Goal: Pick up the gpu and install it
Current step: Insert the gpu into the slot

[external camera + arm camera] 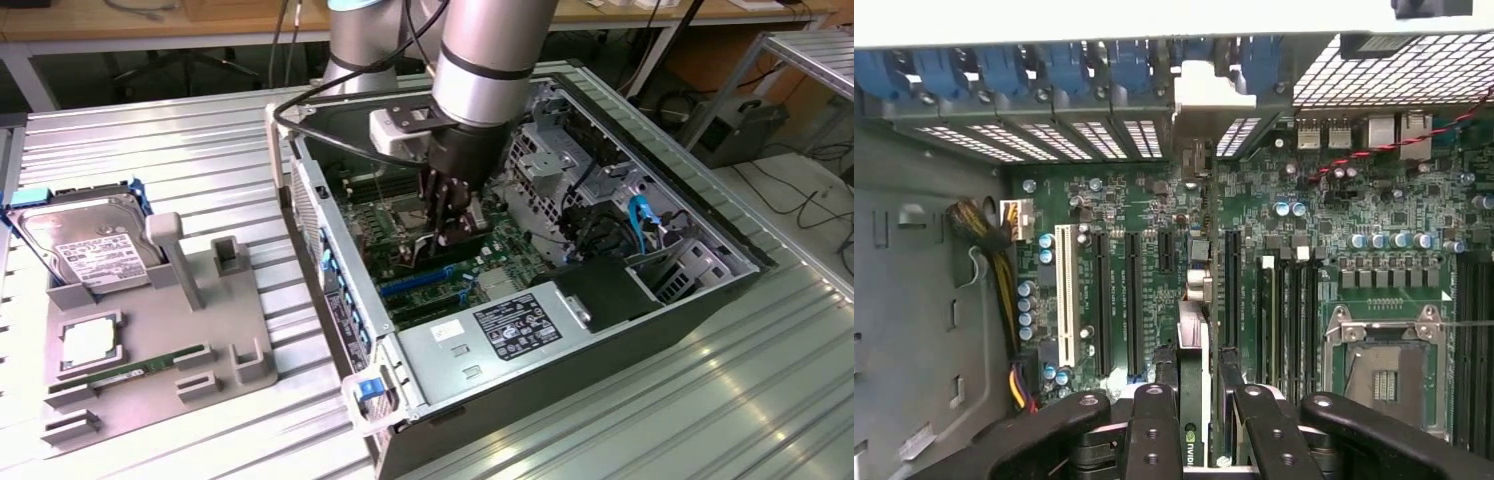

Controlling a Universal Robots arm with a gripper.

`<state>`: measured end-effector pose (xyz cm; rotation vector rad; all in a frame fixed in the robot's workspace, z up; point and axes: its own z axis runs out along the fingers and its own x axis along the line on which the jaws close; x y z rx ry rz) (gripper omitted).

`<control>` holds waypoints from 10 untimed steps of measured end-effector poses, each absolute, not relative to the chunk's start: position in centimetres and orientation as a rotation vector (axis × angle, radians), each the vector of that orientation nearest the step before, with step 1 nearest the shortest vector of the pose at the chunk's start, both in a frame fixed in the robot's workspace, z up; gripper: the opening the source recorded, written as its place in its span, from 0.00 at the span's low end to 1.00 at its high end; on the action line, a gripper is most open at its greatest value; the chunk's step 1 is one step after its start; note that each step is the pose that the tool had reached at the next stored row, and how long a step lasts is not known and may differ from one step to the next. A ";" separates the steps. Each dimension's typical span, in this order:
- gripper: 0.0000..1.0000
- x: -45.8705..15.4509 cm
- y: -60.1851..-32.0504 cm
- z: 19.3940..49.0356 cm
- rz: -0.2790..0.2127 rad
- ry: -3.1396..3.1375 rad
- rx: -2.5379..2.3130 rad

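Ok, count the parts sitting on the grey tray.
3: a hard drive at the tray's far end, a square chip nearer the camera, and a green memory stick nearest. None seems hidden.

Silver-grey arm (487,50) — black claw (447,232)

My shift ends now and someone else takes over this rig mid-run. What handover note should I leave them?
Gripper: shut on the gpu, inside the open computer case.
Gpu: held on edge over the motherboard, running in line with the expansion slots.
Done: gpu picked up and brought into the case.
Left: gpu not released; whether it is seated in a slot cannot be told.
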<state>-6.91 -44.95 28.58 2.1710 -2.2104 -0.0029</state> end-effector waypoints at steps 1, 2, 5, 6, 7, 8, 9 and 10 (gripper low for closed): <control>0.26 -7.0 -45.0 28.4 -0.005 -2.210 2.173; 0.26 -7.1 -45.0 28.3 -0.006 -2.210 2.174; 0.26 -7.1 -45.0 28.0 -0.010 -2.205 2.182; 0.26 -7.1 -45.0 27.9 -0.011 -2.200 2.186; 0.26 -7.1 -45.0 27.8 -0.011 -2.193 2.193; 0.26 -7.2 -45.0 27.7 -0.011 -2.184 2.202; 0.26 -7.2 -45.0 27.7 -0.010 -2.177 2.209; 0.26 -7.2 -45.0 27.7 -0.010 -2.171 2.214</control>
